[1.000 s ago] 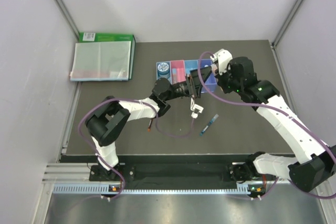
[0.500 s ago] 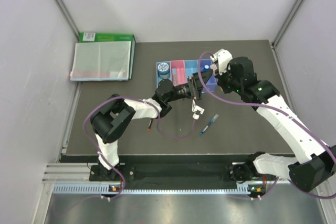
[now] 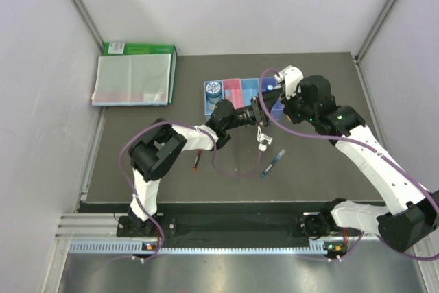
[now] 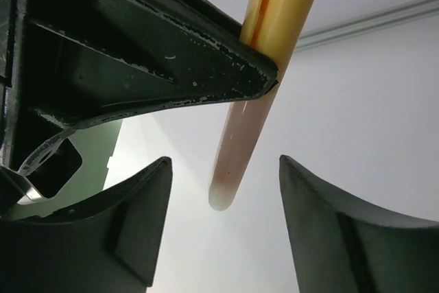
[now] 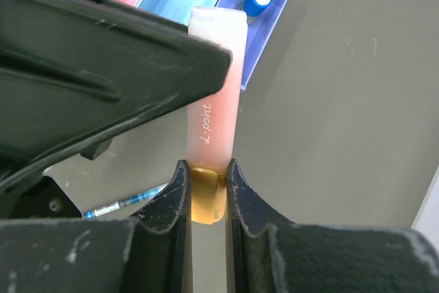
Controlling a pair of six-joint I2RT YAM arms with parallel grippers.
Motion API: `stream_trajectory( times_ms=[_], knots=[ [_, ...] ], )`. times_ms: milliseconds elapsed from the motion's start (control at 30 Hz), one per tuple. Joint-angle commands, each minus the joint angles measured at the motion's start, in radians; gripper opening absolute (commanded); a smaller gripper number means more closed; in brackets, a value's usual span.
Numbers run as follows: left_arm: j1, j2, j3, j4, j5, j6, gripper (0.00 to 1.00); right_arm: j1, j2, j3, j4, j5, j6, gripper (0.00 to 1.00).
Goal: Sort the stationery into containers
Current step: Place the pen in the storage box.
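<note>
Right tool [image 5: 208, 173] clamped tight on orange highlighter [image 5: 216, 111], cap end. Left tool [image 4: 223, 160] spread wide, gripping nothing, close beside barrel; contact unclear. Purple-blue bin [image 5: 273, 22] edge just beyond tip.

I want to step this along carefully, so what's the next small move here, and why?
Probably ease the left pincer forward and close it on the barrel of the orange highlighter: the right pincer clamps only its cap end, and the open left pincer frames the barrel.
</note>
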Motion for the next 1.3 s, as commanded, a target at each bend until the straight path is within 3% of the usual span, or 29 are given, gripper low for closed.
stream_trajectory(
  times_ms=[0, 33, 167, 233, 400, 433, 500, 633, 1000, 1100, 1233, 1267],
  knots=[
    [-0.003, 0.008, 0.045, 0.012, -0.002, 0.01, 0.63, -0.011, -0.035, -0.009, 0.022, -0.016, 0.016, 0.0],
    [-0.005, 0.009, 0.048, 0.007, 0.0, 0.01, 0.55, -0.009, -0.038, -0.011, 0.021, -0.014, 0.016, 0.0],
    [-0.006, 0.011, 0.049, 0.009, 0.001, 0.007, 0.36, -0.009, -0.041, -0.014, 0.025, -0.019, 0.019, 0.0],
    [-0.005, 0.011, 0.051, 0.01, 0.0, 0.005, 0.29, -0.011, -0.043, -0.015, 0.025, -0.019, 0.019, 0.06],
    [-0.009, 0.006, 0.037, 0.02, -0.006, 0.001, 0.07, -0.009, -0.043, -0.008, 0.022, -0.034, 0.013, 0.39],
    [-0.009, 0.005, 0.034, 0.02, -0.008, -0.002, 0.06, -0.009, -0.041, -0.006, 0.027, -0.036, 0.01, 0.5],
    [-0.011, 0.0, 0.02, 0.027, -0.02, -0.009, 0.0, -0.009, -0.043, 0.001, 0.027, -0.042, 0.006, 0.61],
    [-0.017, -0.014, -0.013, 0.05, -0.066, -0.035, 0.0, -0.009, -0.049, 0.017, 0.025, -0.04, -0.002, 0.82],
    [-0.005, -0.13, -0.207, 0.017, -0.273, -0.147, 0.0, -0.011, -0.129, 0.023, 0.004, -0.022, -0.011, 1.0],
    [-0.005, -0.164, -0.23, -0.037, -0.373, -0.205, 0.0, -0.011, -0.142, 0.02, -0.001, -0.014, -0.017, 1.0],
    [-0.008, -0.251, -0.184, -0.274, -0.555, -0.413, 0.0, -0.012, -0.144, 0.02, 0.004, 0.035, -0.023, 1.0],
    [-0.008, -0.267, -0.121, -0.439, -0.642, -0.471, 0.0, -0.012, -0.145, 0.023, 0.007, 0.041, -0.03, 0.99]
  ],
)
